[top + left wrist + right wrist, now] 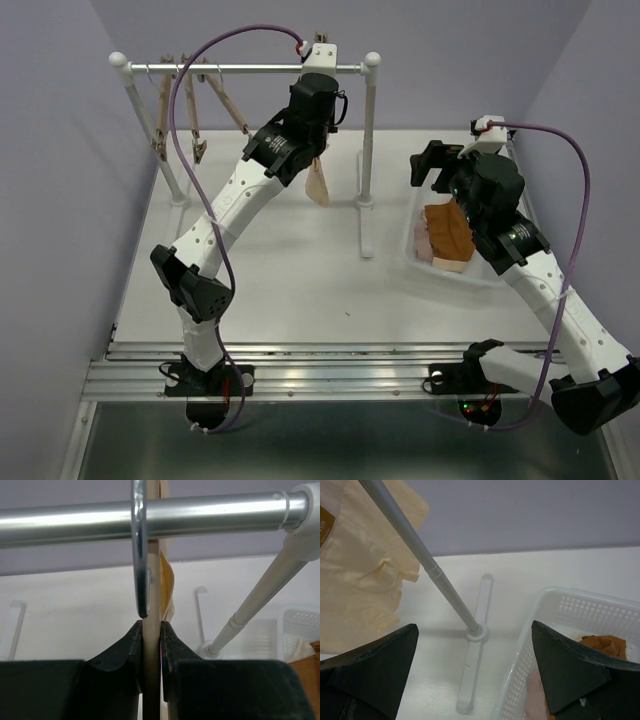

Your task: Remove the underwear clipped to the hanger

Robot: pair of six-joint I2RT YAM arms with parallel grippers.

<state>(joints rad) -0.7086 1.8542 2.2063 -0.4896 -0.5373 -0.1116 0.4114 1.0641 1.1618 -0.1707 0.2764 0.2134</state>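
Observation:
A beige underwear (318, 186) hangs from a wooden hanger (151, 580) whose metal hook (139, 555) sits over the rack's rail (75, 525). My left gripper (151, 626) is shut on that hanger's wooden stem just below the hook, with beige fabric (168, 580) showing behind it. In the right wrist view the beige underwear (360, 570) fills the upper left. My right gripper (475, 626) is open and holds nothing, over the far-left corner of the white basket (540, 610). Rust-brown underwear (448, 228) and pale pink underwear (424, 244) lie in the basket (412, 252).
Three bare wooden hangers (195, 115) hang at the rail's left end. The rack's right post (367, 150) and its foot (472, 670) stand between the two arms. Purple walls close in behind and at the sides.

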